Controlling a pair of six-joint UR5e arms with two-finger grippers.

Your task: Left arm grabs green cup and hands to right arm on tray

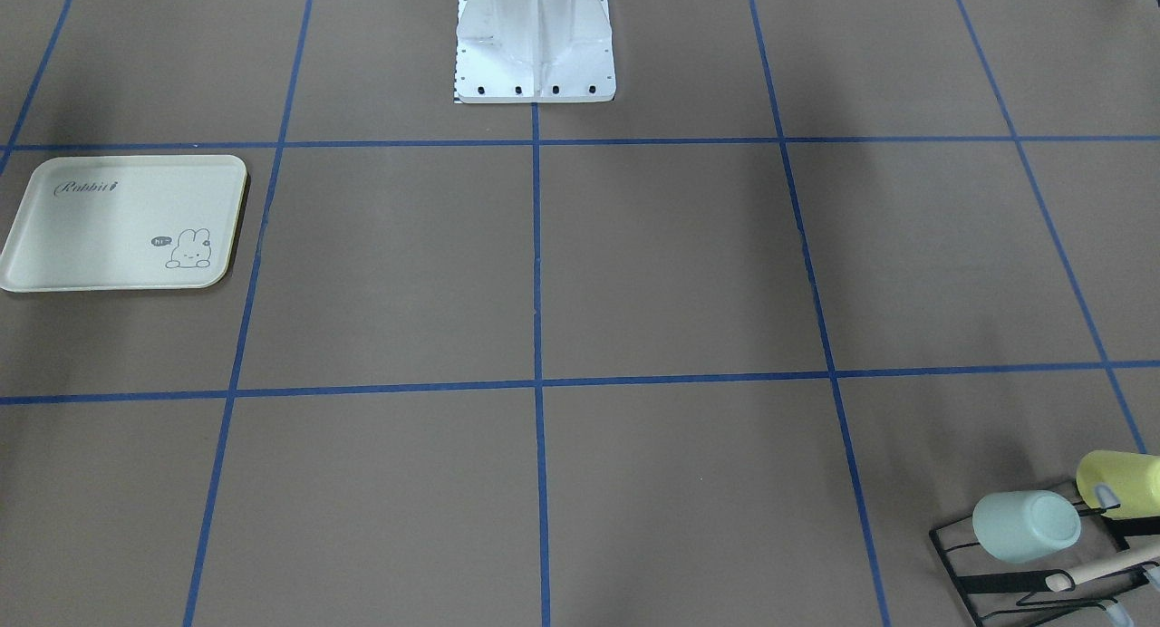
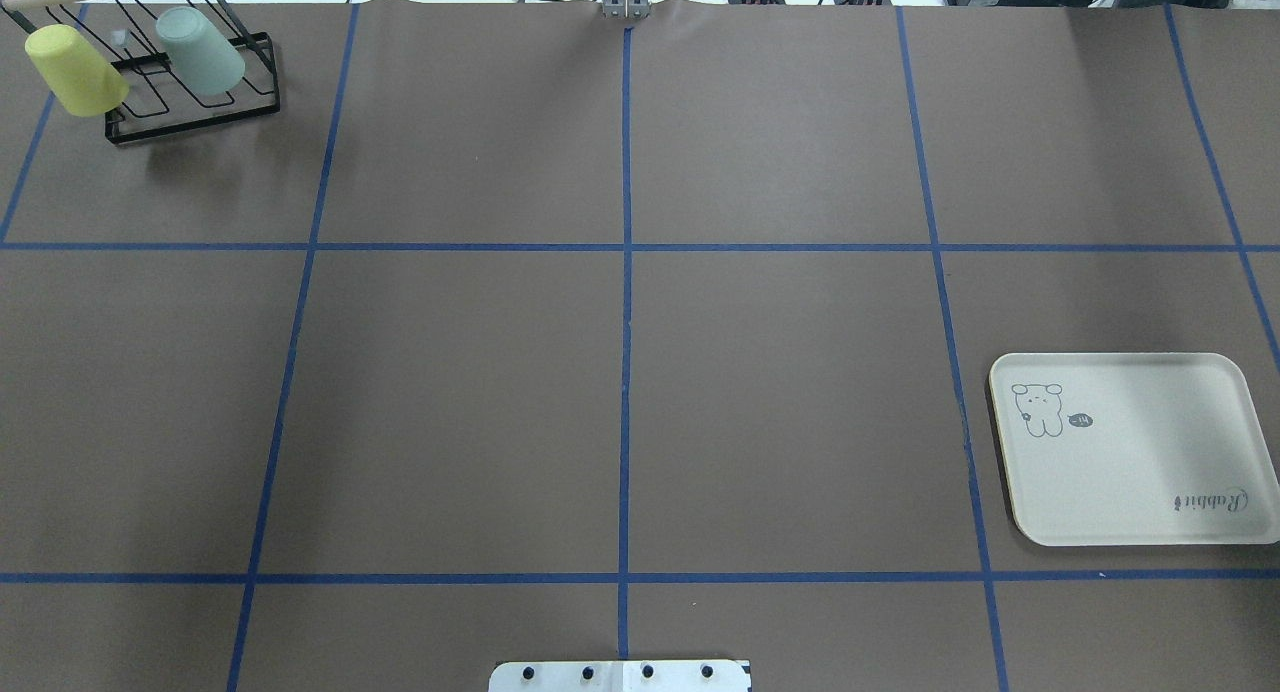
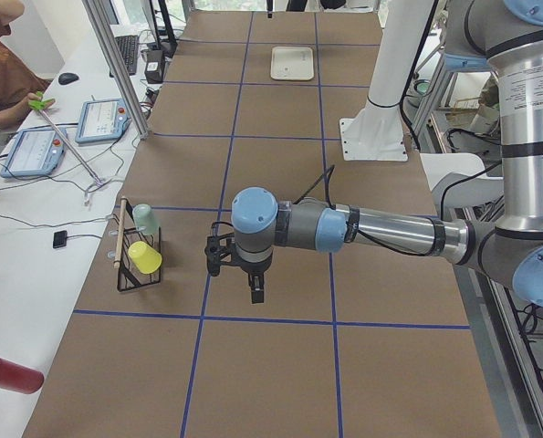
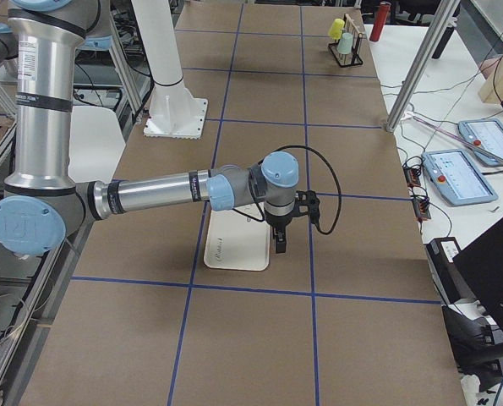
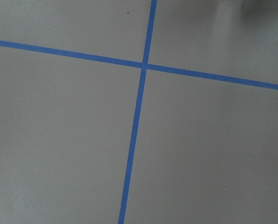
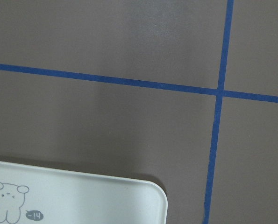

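Green cup [image 2: 200,50] sat on the rack [image 2: 190,122] at the counter's [image 2: 450,372] far-left corner.
It leaned base-up; my left end effector [image 3: 255,290] and right end effector [image 4: 279,241] were both spread wide.

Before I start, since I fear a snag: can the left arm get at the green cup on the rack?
Probably yes: the left gripper hangs beside the rack, nothing between it and the green cup. The neighbouring yellow cup may crowd the grasp.

We see a brown table [image 2: 450,392] gridded with blue tape [image 2: 626,372], a cream tray [image 2: 1130,472] near right, a black wire rack [image 2: 190,124] far left.
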